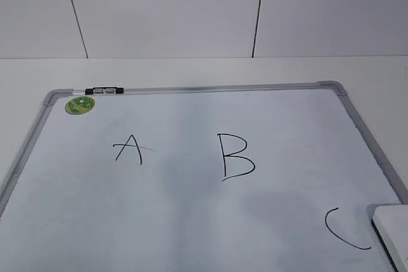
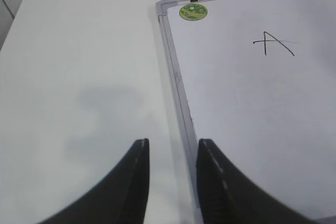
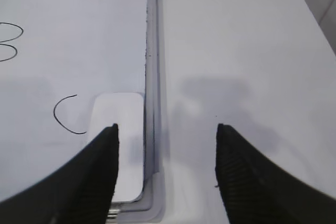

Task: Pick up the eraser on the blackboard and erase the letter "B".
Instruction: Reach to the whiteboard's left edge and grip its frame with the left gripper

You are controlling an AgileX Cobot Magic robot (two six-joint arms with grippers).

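Note:
The blackboard (image 1: 191,221) is a white dry-erase board with a grey frame, lying flat on the table. The black letter "B" (image 1: 236,156) is drawn at its middle, between an "A" (image 1: 129,150) and a "C" (image 1: 344,229). The white eraser (image 1: 394,229) lies at the board's near right corner; in the right wrist view the eraser (image 3: 125,129) is beside the "C" (image 3: 68,115). My right gripper (image 3: 167,132) is open and empty above the board's right frame, its left finger over the eraser. My left gripper (image 2: 173,148) is open and empty over the board's left frame (image 2: 178,93). Neither gripper shows in the exterior view.
A round green sticker (image 1: 80,105) sits at the board's far left corner, next to a black-and-clear clip (image 1: 105,90) on the top frame. White table (image 1: 191,71) surrounds the board, with a panelled wall behind it.

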